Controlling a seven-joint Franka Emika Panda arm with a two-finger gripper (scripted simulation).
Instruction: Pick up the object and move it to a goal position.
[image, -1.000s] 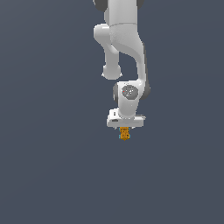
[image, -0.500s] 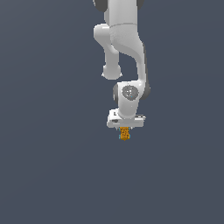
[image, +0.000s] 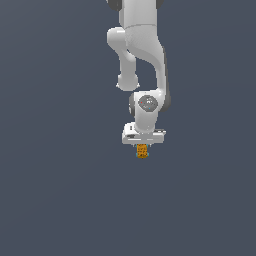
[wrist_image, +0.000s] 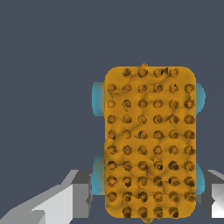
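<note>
arm: white Panda (image: 142, 60) comes down from the top of the exterior view, wrist pointing straight down over a flat dark grey-blue ground (image: 55, 200).
end effector: (image: 142, 148) hangs directly under the white wrist flange; fingers (wrist_image: 65, 203) show in the wrist view as grey-white blocks on either side of the object's lower part.
end effector state: clamped on the object, which sits between the two fingers and hangs with nothing else under it; actual pad contact is hidden behind the object's face.
object: (image: 142, 151) tiny orange-brown upright oblong, protruding just below the end effector in the exterior view, far smaller than the wrist.
object, close up: (wrist_image: 149, 142) fills much of the wrist view; rounded-corner orange slab, lumpy surface, regular grid of dark-centred studs.
blue parts: light-blue rounded tabs (wrist_image: 98, 98) stick out from both long sides of the object, one pair near one end, one pair near the finger end.
blue in exterior view: only small specks on both sides of the object, near its top and bottom.
containers: cannot tell of any; only plain ground shows in both views.
surroundings: uniform grey-blue, same tone behind the arm and behind the object.
obstructions: the object itself blocks part of the wrist camera's sight of the ground.
height: the gap to the ground cannot be judged.
</note>
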